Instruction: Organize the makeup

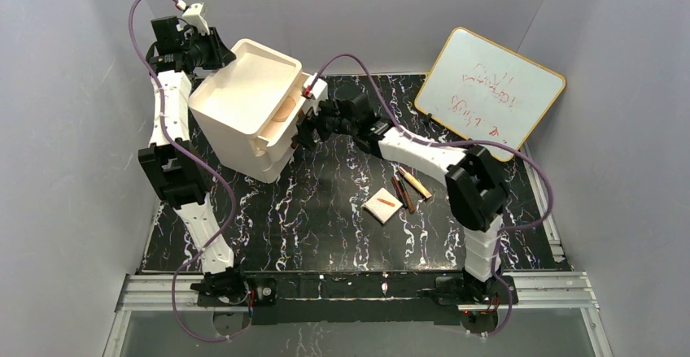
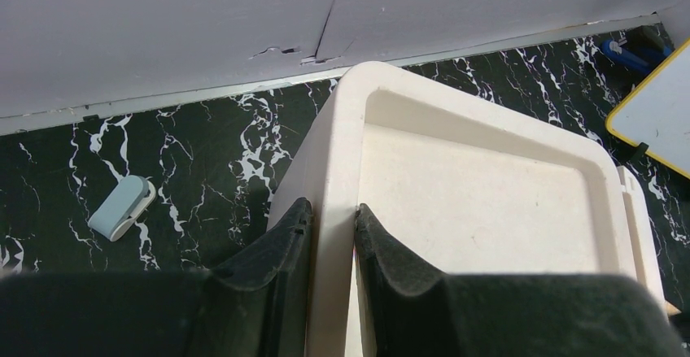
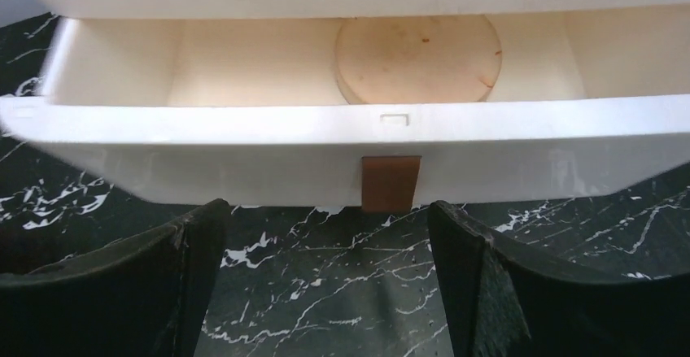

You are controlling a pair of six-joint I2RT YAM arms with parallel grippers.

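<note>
A white square pad with an orange mark [image 1: 382, 205] and thin brown, red and yellow sticks [image 1: 409, 187] lie on the black marble table [image 1: 325, 227] right of centre. A round pinkish-tan disc [image 3: 417, 58] lies in the open drawer [image 3: 325, 150] of the cream drawer box [image 1: 248, 109]; it also shows in the top view [image 1: 284, 113]. My left gripper [image 2: 332, 219] is shut on the box's top rim at its far left corner. My right gripper [image 3: 325, 235] is open and empty just in front of the drawer's brown knob [image 3: 390, 183].
A yellow-framed whiteboard [image 1: 488, 89] leans at the back right. A small light-blue clip [image 2: 122, 207] lies on the table left of the box, near the back wall. Grey walls close in the table on three sides.
</note>
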